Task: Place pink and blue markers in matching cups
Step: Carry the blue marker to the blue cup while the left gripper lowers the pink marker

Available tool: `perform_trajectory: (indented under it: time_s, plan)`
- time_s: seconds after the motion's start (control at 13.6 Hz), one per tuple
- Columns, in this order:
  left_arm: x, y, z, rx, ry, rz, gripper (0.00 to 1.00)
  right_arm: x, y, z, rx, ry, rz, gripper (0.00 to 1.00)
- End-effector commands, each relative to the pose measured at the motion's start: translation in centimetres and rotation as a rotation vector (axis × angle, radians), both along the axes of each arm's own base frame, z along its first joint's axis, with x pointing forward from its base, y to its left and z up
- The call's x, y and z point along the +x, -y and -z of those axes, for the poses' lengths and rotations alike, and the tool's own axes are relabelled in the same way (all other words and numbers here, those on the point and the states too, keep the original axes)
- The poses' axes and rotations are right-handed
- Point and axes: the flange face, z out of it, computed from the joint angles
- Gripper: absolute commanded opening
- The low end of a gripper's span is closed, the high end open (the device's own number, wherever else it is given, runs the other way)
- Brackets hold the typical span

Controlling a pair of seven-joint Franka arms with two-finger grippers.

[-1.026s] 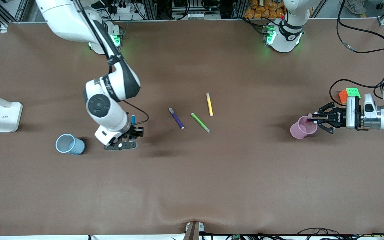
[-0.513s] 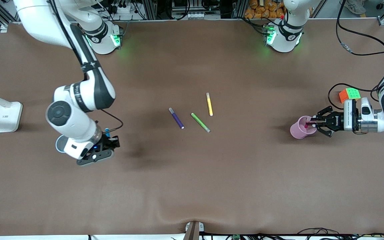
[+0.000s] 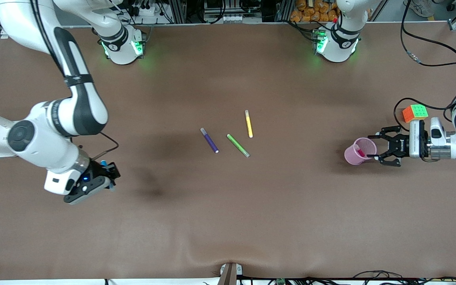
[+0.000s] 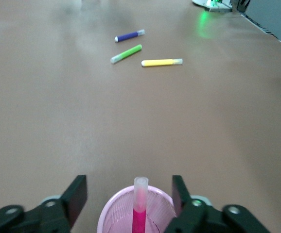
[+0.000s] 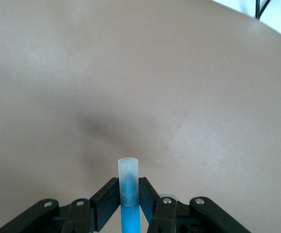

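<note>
I've got the blue marker (image 5: pixel 129 194) pinched upright in the right gripper (image 3: pixel 103 174), at eight o'clock from the table's middle; it's light, slick, held near its lower end. Left gripper (image 3: pixel 378 149) spread, pink marker (image 4: pixel 140 208) standing in the pink cup (image 3: pixel 355 152)

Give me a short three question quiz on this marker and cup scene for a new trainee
1. True or false: the left end effector grips the pink marker.
2. Which marker does the right end effector hold? A purple, B blue, C green.
3. Fill in: the pink marker stands in the ____ cup.

Key: 1 false, its fingers are open beside the cup. 2 B, the blue marker. 3 pink.
</note>
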Motion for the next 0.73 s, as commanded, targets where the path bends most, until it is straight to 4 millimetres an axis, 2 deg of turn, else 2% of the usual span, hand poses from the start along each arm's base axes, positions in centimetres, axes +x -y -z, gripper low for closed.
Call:
perform_trajectory:
  time_s: [0.0,0.07,0.22,0.44,0.59,0.66]
  plan:
    - [2.0,2.1,-5.7,0.147,-0.039,-0.027,1.00,0.0,2.6,-1.2,0.070,0.038,-0.083,0.00]
    - [2.7,2.7,-7.4,0.206,-0.057,-0.050,1.00,0.0,3.3,-1.4,0.087,0.055,-0.121,0.00]
    - [3.7,5.5,-9.9,0.329,-0.093,-0.050,1.00,0.0,5.8,-1.9,0.109,0.098,-0.204,0.00]
    - [4.6,6.9,-12.5,0.392,-0.177,-0.143,1.00,-0.5,8.4,-1.7,0.180,0.161,-0.311,0.00]
    - [5.3,8.0,-14.2,0.507,-0.217,-0.216,1.00,-1.2,9.9,-1.0,0.204,0.190,-0.369,0.00]
    - [5.0,8.7,-14.2,0.542,-0.266,-0.251,1.00,-1.3,10.6,-0.6,0.219,0.210,-0.398,0.00]
